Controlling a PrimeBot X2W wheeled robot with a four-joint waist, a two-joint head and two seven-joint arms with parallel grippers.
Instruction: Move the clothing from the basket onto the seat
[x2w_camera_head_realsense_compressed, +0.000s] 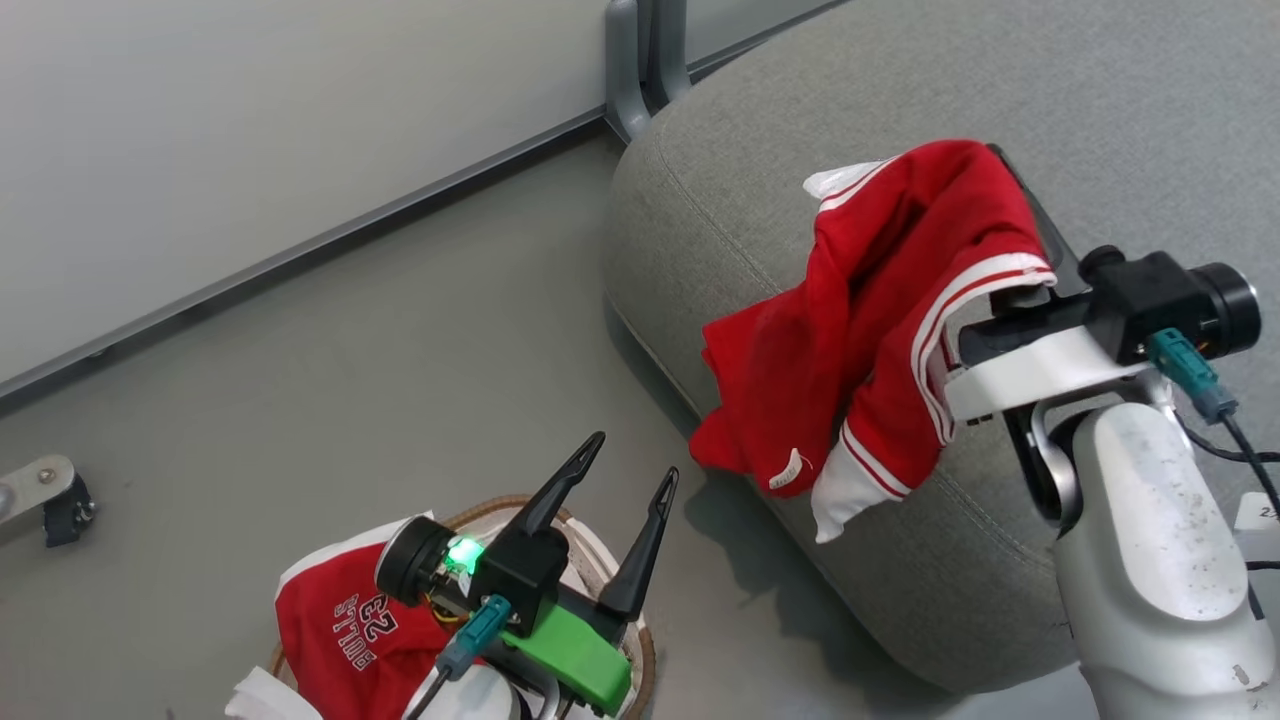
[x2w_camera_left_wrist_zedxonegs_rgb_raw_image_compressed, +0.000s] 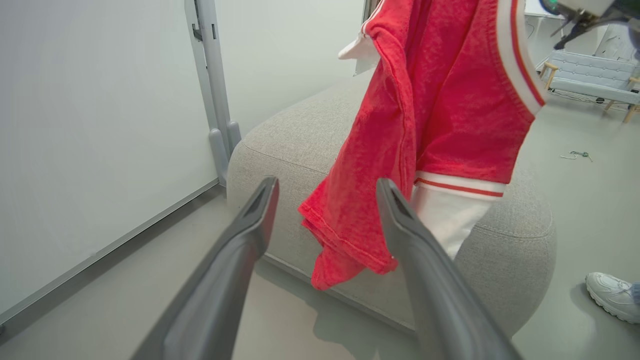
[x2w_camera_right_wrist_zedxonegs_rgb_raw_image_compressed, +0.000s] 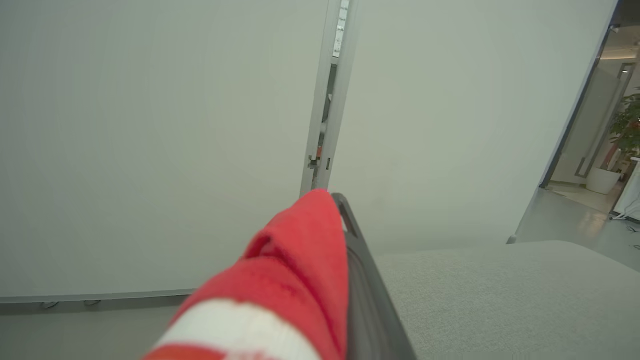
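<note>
Aloft, clothing (x2w_camera_head_realsense_compressed: 880, 300) in right end effector (x2w_camera_right_wrist_zedxonegs_rgb_raw_image_compressed: 330, 206)

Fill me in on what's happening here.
The right hand holds a red garment up over the grey seat, its lower end dangling by the seat's side. The left hand is open and empty above the basket, where a second red garment printed BULLS 23 lies.
</note>
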